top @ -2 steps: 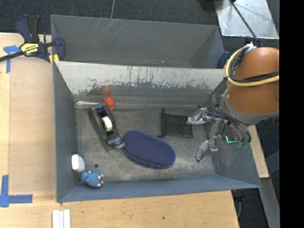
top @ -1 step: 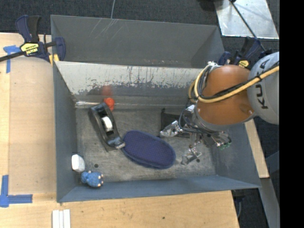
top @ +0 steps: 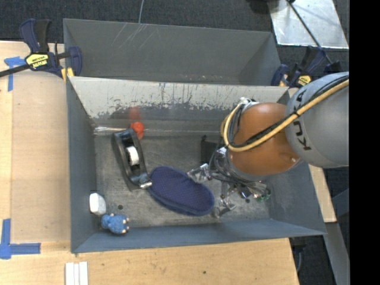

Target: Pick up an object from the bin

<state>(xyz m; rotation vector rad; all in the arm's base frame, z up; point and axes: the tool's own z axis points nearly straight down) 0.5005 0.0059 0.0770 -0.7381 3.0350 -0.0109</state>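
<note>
At the lower left of the bin lie a small white thing and a small blue toy; next, a black tape dispenser; then a dark blue oval pouch, long axis left to right, immediately left of the tool. Tool spread or pressed together: cannot tell.
</note>
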